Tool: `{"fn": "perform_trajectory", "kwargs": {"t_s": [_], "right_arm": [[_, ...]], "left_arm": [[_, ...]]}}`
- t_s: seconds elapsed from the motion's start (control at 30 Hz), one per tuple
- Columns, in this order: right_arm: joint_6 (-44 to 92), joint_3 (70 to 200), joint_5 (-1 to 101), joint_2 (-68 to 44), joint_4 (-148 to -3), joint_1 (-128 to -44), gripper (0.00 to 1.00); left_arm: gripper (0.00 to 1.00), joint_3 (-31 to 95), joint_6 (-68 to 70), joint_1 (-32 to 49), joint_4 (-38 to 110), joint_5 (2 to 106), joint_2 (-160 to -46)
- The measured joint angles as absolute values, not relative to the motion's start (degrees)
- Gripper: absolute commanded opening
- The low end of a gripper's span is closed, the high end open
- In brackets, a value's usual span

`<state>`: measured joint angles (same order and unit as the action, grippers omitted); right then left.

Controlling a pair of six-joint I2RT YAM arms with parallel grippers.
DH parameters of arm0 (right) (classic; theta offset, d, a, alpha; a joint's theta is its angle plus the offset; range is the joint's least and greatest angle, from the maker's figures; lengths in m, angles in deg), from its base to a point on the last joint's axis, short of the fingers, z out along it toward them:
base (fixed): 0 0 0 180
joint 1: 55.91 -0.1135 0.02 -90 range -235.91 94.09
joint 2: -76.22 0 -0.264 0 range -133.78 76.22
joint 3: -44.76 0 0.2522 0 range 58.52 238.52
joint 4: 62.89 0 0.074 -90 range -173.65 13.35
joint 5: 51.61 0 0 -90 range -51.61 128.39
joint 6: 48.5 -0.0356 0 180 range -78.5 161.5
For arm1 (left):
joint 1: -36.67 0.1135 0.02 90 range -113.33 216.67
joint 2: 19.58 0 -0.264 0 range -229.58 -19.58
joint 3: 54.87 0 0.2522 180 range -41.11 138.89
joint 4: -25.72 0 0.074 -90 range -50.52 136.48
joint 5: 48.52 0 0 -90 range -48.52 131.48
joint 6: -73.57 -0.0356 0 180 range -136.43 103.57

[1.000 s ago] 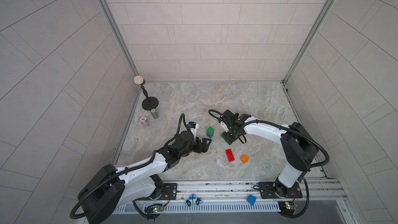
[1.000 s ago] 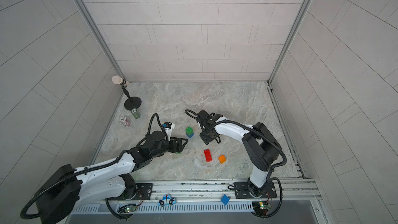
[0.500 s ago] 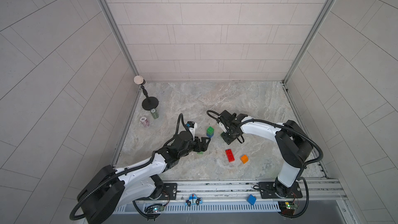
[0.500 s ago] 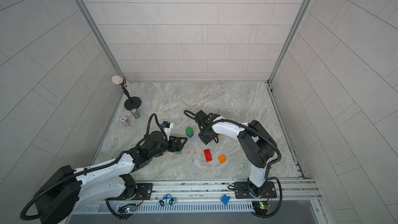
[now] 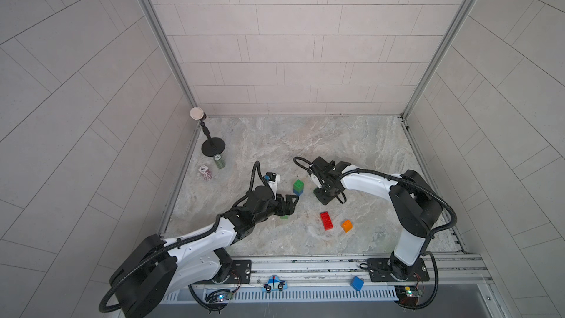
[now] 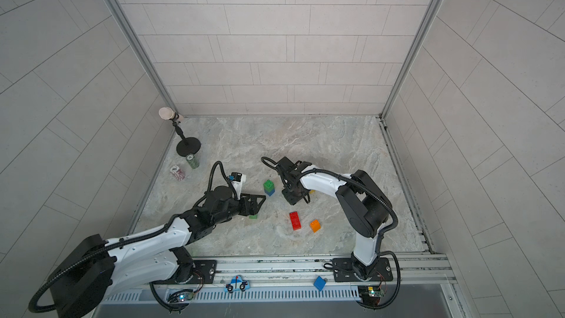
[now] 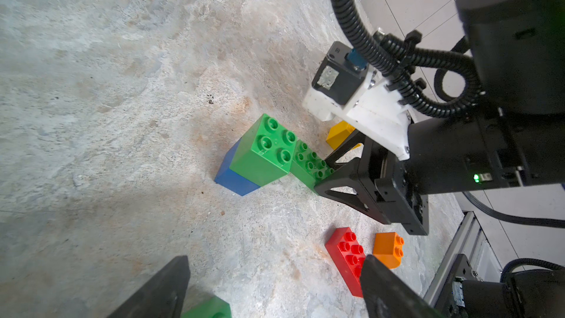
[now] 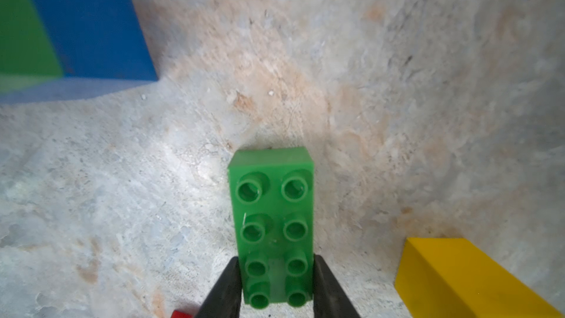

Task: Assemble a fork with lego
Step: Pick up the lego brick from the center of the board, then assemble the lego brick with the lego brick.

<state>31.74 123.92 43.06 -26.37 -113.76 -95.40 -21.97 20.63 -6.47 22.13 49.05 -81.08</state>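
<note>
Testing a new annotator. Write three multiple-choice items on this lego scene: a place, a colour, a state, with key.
1. The long green brick lies: A atop the red brick; B between the fingers of the right gripper; C against the wall.
2. The brick stacked on the blue brick is: A red; B green; C orange.
3. The left gripper is: A open; B shut empty; C shut on the red brick.
Key: B, black fingers flank it; B, the small green brick tops it; A, its fingers stand wide apart.
</note>
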Motion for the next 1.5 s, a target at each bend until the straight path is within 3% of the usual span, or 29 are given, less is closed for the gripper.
{"fn": "perform_trajectory", "kwargs": {"t_s": [0.23,0.4,0.57,0.8,1.1,1.5], "right_arm": [[31.50,123.99,43.06,-26.30,-113.97,-95.40,0.30],[30.50,123.90,42.40,-22.85,-114.43,-95.40,0.12],[29.19,124.45,41.29,-14.33,-114.65,-95.57,0.00],[29.08,133.96,40.46,-14.24,-119.90,-99.07,0.00],[29.03,152.16,40.50,-27.68,-130.00,-103.49,0.00],[28.77,165.76,41.51,-39.33,-137.78,-104.03,0.00]], "left_arm": [[0.92,-21.97,20.65,-6.10,22.22,49.05,-80.66],[0.92,-21.69,21.13,-5.20,23.90,49.07,-77.89],[0.92,-20.16,22.07,-2.27,24.62,50.28,-75.85],[0.92,-19.70,25.83,5.60,21.37,56.13,-78.21],[0.92,-22.34,31.73,15.56,11.79,65.07,-81.49],[0.92,-26.26,39.40,23.91,-4.42,74.78,-91.96]]}}
